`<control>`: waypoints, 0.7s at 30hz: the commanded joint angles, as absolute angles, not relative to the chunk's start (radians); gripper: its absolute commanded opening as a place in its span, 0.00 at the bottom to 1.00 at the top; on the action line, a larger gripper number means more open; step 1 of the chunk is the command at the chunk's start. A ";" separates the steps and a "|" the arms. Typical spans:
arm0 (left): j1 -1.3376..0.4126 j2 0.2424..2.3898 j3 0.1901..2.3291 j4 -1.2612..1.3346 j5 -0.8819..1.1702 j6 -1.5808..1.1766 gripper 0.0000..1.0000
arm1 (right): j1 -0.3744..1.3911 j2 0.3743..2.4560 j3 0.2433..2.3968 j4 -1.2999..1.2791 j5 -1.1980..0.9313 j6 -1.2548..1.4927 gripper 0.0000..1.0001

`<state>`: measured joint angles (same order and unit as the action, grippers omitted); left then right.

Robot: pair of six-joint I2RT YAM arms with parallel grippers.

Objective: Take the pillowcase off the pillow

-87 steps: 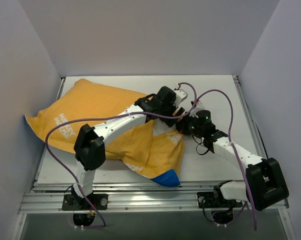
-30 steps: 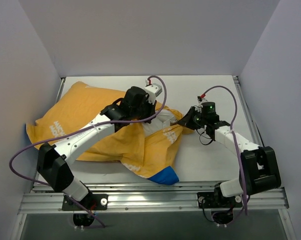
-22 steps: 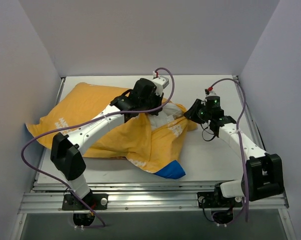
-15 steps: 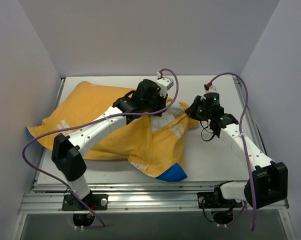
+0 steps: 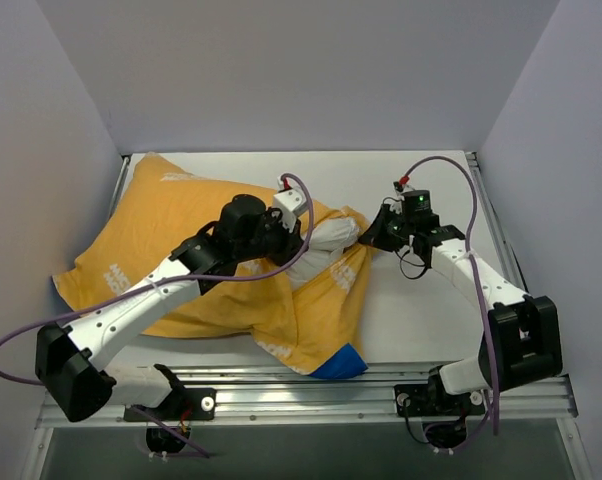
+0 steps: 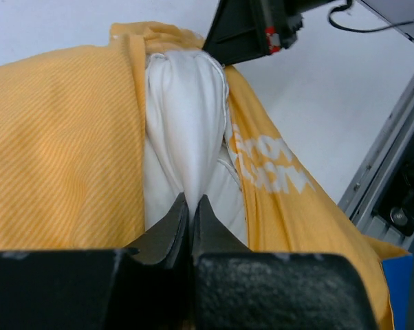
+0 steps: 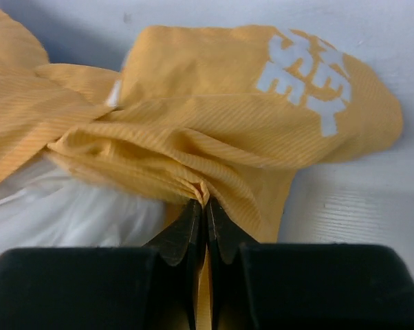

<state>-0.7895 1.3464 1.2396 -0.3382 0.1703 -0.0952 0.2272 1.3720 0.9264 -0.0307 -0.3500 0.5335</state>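
The pillowcase (image 5: 171, 230) lies yellow-orange side up across the left and middle of the table, with a blue corner (image 5: 337, 362) at the near edge. A white bulge of the pillow (image 5: 329, 237) pokes out of its open right end. My left gripper (image 5: 299, 240) is shut on a pinch of the white pillow (image 6: 186, 103), fingertips meeting at the fold (image 6: 191, 201). My right gripper (image 5: 373, 234) is shut on a bunched hem of the pillowcase (image 7: 214, 103) just right of the opening; in the right wrist view its fingertips (image 7: 203, 203) close on orange cloth, the white pillow (image 7: 69, 206) to their left.
White enclosure walls (image 5: 51, 150) stand close on the left, back and right. An aluminium rail (image 5: 311, 395) runs along the near edge with both arm bases. Purple cables (image 5: 451, 175) loop over each arm. Bare white tabletop (image 5: 421, 320) lies right of the pillowcase.
My left arm has risen and moved a little to the left, drawing the pinched pillow with it. My right gripper has stayed at the case's right end, holding the hem.
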 commanded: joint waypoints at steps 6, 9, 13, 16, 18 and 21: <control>-0.718 1.030 1.157 -0.373 0.529 -0.080 0.02 | 0.092 1.604 0.951 -0.026 -0.092 0.451 0.00; -0.715 1.003 1.155 -0.377 0.470 -0.098 0.02 | 0.094 1.624 0.962 -0.018 -0.116 0.463 0.00; -0.709 1.067 1.147 -0.260 0.297 -0.147 0.02 | 0.123 1.556 0.969 -0.032 -0.144 0.466 0.00; -0.709 1.225 1.239 -0.207 0.243 -0.161 0.02 | 0.141 1.476 1.002 -0.084 -0.095 0.456 0.04; -0.707 1.335 1.335 -0.186 0.192 -0.181 0.02 | 0.153 1.433 1.022 -0.129 -0.046 0.446 0.16; -0.710 1.420 1.472 -0.219 0.163 -0.186 0.25 | 0.184 1.384 1.064 -0.195 0.007 0.426 0.45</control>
<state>-0.7151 1.3537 1.3525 -0.2401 0.2367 -0.1558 0.1482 1.4734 0.9897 -0.1253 -0.1032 0.4614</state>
